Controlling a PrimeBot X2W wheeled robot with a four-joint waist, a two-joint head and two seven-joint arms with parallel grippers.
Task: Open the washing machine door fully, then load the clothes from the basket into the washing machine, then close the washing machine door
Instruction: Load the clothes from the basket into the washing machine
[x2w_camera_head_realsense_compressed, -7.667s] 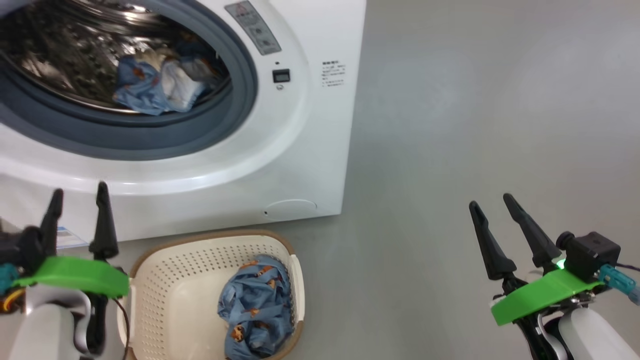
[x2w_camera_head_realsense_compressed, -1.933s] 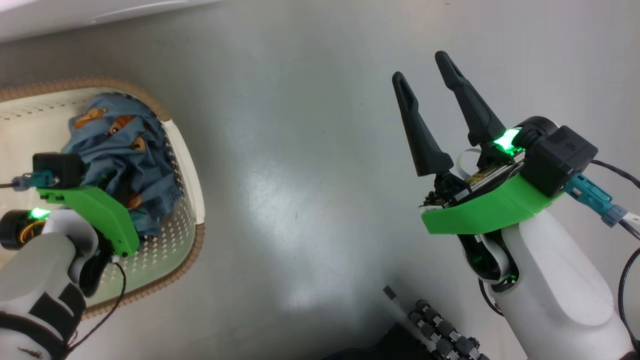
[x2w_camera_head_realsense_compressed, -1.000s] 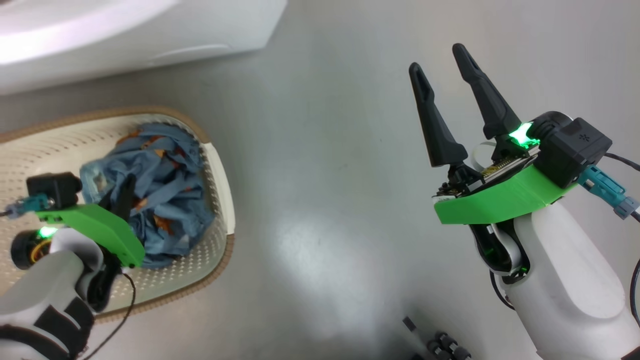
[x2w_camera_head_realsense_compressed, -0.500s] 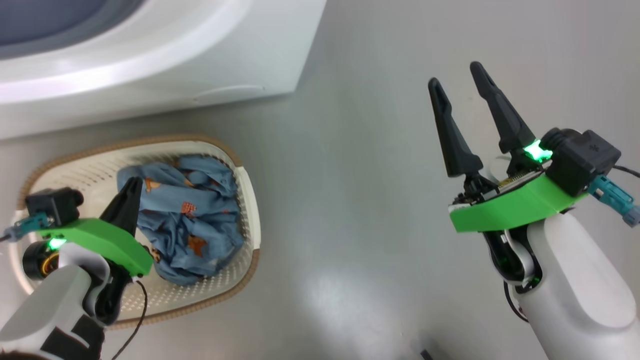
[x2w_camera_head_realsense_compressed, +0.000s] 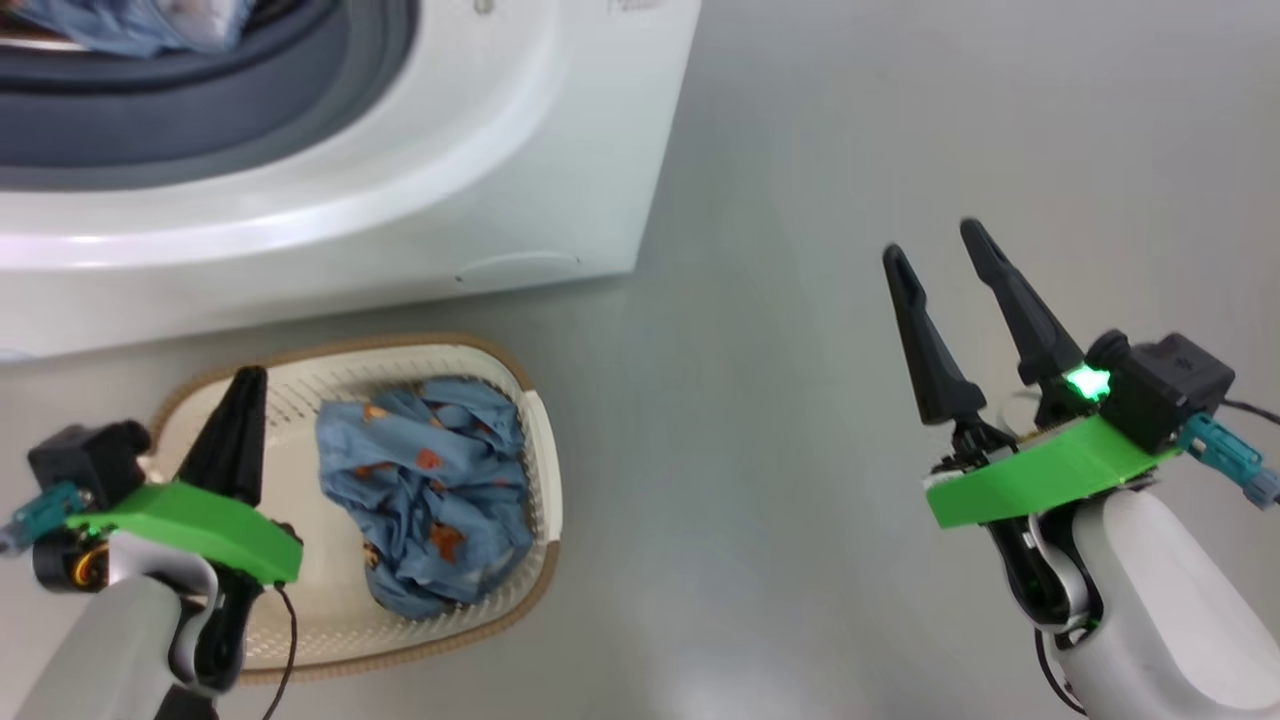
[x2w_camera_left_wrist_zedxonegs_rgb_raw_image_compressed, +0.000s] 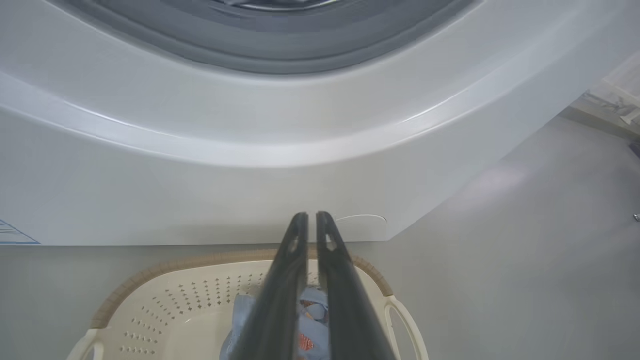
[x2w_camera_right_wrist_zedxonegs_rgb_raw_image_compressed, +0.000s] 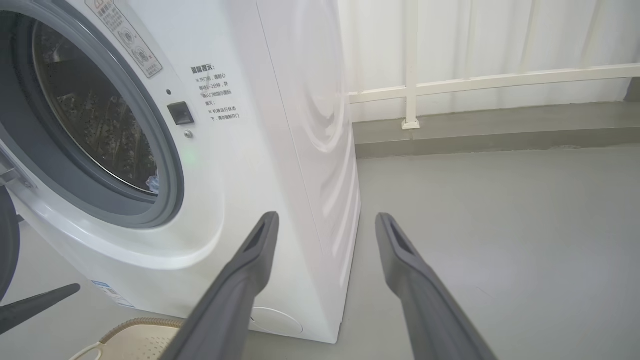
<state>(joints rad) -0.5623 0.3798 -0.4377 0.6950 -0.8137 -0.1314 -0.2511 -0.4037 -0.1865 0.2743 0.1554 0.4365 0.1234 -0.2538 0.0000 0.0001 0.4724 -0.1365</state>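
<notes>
Grey floor (x2w_camera_head_realsense_compressed: 850, 150) all round. White washing machine (x2w_camera_head_realsense_compressed: 520, 200) at 11 o'clock in head view, drum mouth uncovered, blue fabric (x2w_camera_head_realsense_compressed: 120, 25) inside at top edge. Basket (x2w_camera_head_realsense_compressed: 548, 470) on floor at 6 o'clock from machine front. Clothes (x2w_camera_head_realsense_compressed: 430, 500) bundled in basket's 3 o'clock half. Left jaws pressed together, empty, over basket just beside clothes at their 9 o'clock. Right jaws spread wide, empty, above floor, well apart at 3 o'clock of basket.
</notes>
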